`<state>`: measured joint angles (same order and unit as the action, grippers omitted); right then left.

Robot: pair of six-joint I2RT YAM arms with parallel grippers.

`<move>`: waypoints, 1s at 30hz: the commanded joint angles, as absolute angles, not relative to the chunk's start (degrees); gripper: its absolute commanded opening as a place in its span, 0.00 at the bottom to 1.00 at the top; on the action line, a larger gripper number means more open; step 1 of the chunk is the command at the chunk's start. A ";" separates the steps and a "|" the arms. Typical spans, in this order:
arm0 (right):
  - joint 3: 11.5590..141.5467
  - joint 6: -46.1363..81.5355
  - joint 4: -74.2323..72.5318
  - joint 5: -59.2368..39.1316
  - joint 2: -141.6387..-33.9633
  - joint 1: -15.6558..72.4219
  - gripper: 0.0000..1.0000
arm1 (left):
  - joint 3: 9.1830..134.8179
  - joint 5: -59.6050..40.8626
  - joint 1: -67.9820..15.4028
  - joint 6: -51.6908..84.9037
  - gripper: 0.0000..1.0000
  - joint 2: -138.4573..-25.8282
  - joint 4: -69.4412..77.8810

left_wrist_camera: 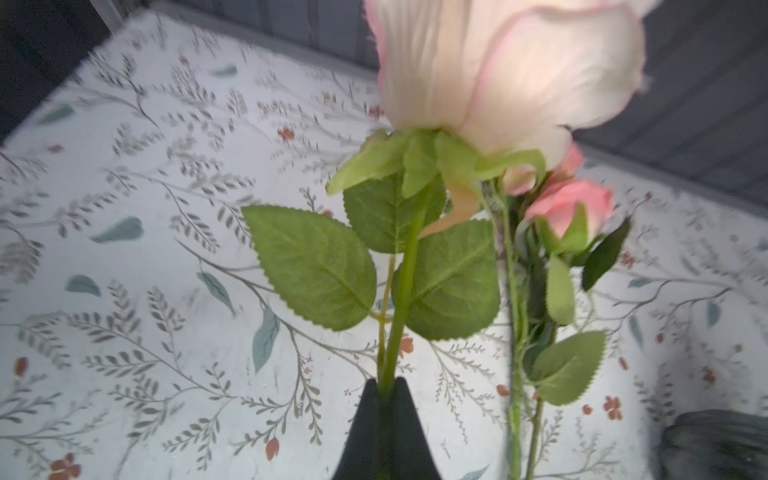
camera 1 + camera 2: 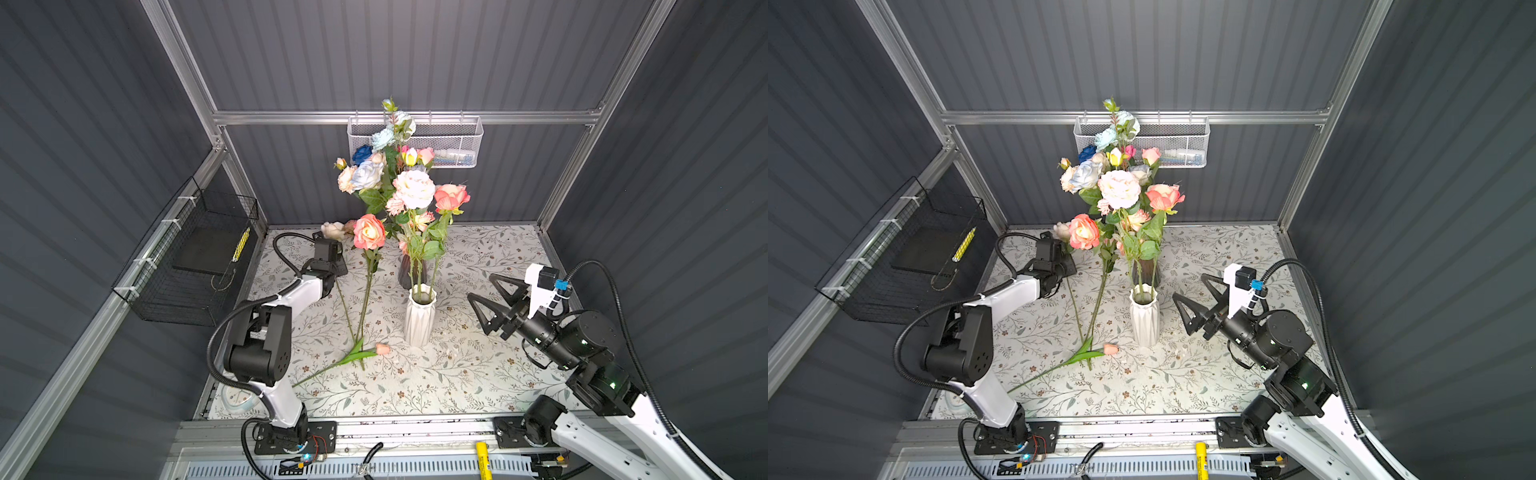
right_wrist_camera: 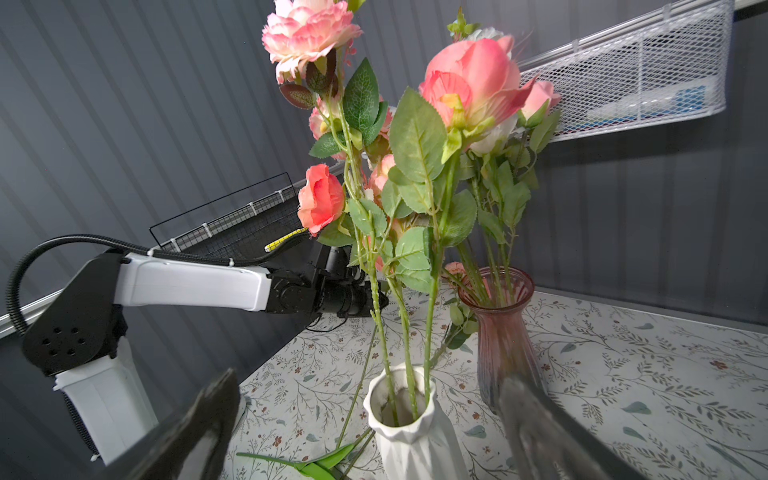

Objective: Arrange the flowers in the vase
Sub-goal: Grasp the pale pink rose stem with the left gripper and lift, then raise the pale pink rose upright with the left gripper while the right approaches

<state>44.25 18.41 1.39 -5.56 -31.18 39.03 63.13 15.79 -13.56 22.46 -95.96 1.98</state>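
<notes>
Two vases stand mid-table: a white ribbed vase (image 2: 419,322) holding three leafy stems, and just behind it a dark pink glass vase (image 3: 505,328) crowded with roses and peonies (image 2: 413,189) in pink, cream and blue. The left gripper (image 1: 386,386) is pinched tight on the green stem (image 1: 405,270) of a cream rose (image 1: 498,70) edged in pink. The stem runs straight out from between the two black fingers, with its leaves and head beyond the tips. In both top views that gripper sits at the far left of the table, left of both vases, and the long stem end trails toward the front.

Beside it a peach rose (image 2: 369,231) leans upward, its stem foot on the floral table cover (image 2: 478,374); what props it I cannot tell. A pink tulip bud (image 2: 382,348) lies flat just left of the white ribbed vase's foot. The right gripper (image 2: 481,286) hangs to the right of that vase, fingers spread wide, holding nothing and clear of every flower.
</notes>
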 commanded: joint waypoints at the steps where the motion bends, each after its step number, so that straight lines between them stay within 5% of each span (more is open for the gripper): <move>1: 44.56 17.84 0.31 -4.51 -30.21 38.79 0.99 | 61.34 19.98 -13.80 21.27 0.00 -88.08 5.63; 11: 45.83 17.93 -0.44 -4.98 -31.06 38.79 0.99 | 55.87 20.30 -14.08 23.22 0.00 -64.71 4.56; 19: 46.50 19.31 -1.04 -6.26 -32.81 38.77 0.99 | 52.99 24.08 -14.24 22.17 0.00 -58.91 7.27; 30: 52.12 19.51 0.63 -25.47 -38.67 38.92 0.93 | 60.08 4.54 -14.31 27.96 0.00 -45.46 -4.09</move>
